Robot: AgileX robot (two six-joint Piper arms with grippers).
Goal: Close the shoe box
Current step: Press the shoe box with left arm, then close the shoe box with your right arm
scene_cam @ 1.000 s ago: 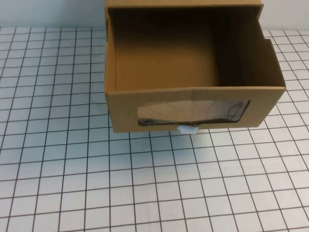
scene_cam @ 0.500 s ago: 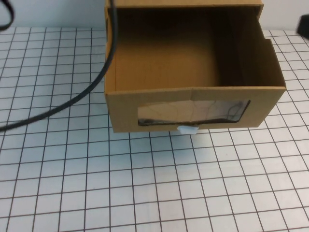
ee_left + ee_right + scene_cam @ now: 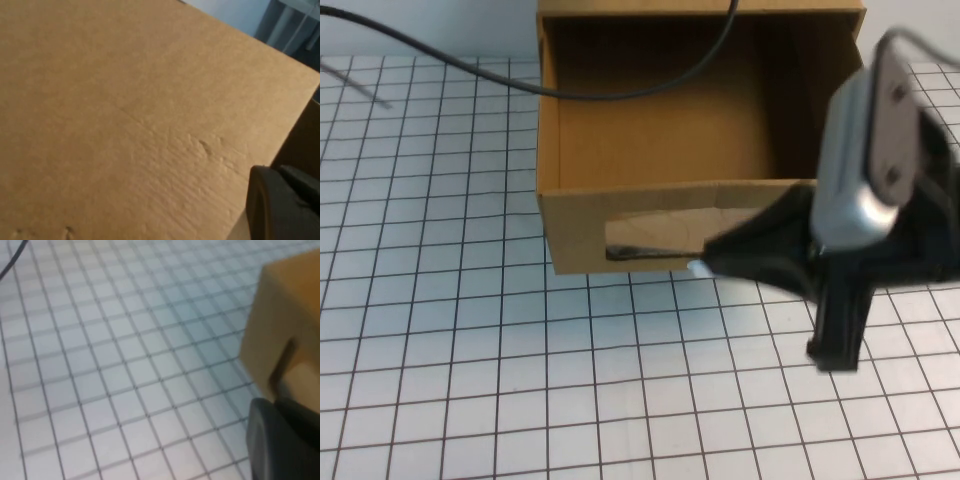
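Note:
The shoe box [image 3: 650, 150] is brown cardboard, and its drawer stands pulled out toward me, open and empty. Its clear window [image 3: 650, 236] faces me, with the small white knob [image 3: 697, 268] just below it, partly covered. My right gripper [image 3: 717, 262] reaches in from the right, high above the table, in front of the drawer front in the high view, with its tip still well above the knob. The right wrist view shows the box corner [image 3: 285, 325] close by and a dark part of the right gripper [image 3: 282, 442]. My left gripper [image 3: 282, 205] is close against a cardboard face [image 3: 125, 115] and does not show in the high view.
The box stands on a white table with a grid [image 3: 520, 380] that stretches left and toward me. A black cable [image 3: 620, 95] hangs across the top of the box. The right arm's silver wrist camera [image 3: 875, 150] covers the drawer's right front corner.
My right arm has swung in from the right, in front of the drawer front. The black cable has moved from the left side up across the box top. The drawer has not moved.

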